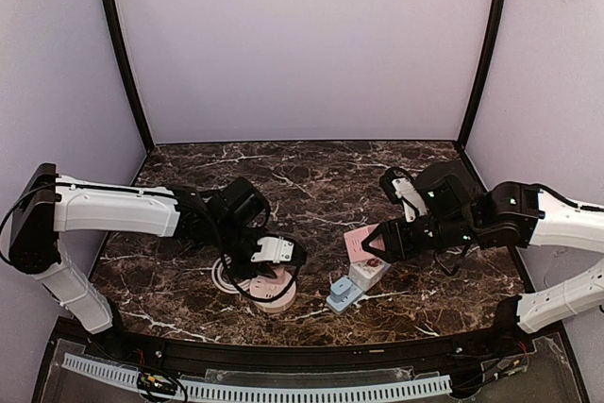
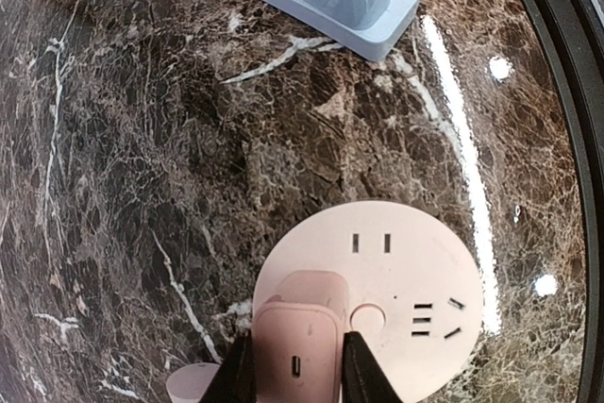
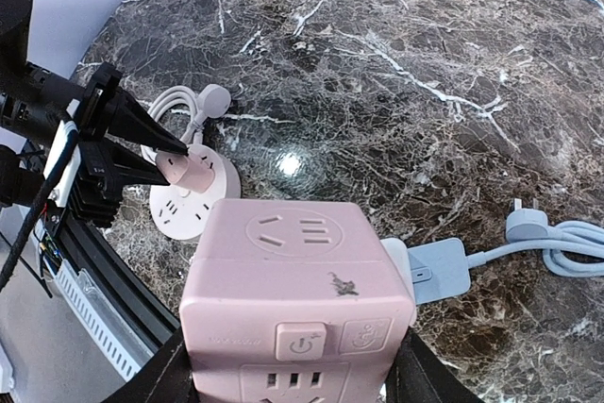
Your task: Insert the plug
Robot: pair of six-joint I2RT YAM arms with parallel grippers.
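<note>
Nearest the front edge of the table [image 1: 311, 176], the left arm reaches in low. Its hand [image 2: 296, 365] is clamped on the one pink plug [image 2: 297, 342], held at the rim of the single round pink socket [image 2: 396, 271]. Whether the plug is seated I cannot tell. Just beside lies one blue power strip [image 1: 343, 295] carrying one white block [image 1: 369, 274]. Farther back the right arm bends inward, its hand [image 1: 379, 243] gripping one pink cube socket [image 3: 297, 280] by its sides.

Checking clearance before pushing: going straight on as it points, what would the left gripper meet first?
The left gripper, shut on the pink plug, would likely drive it into the round pink socket just beneath; any gap is unclear.
</note>
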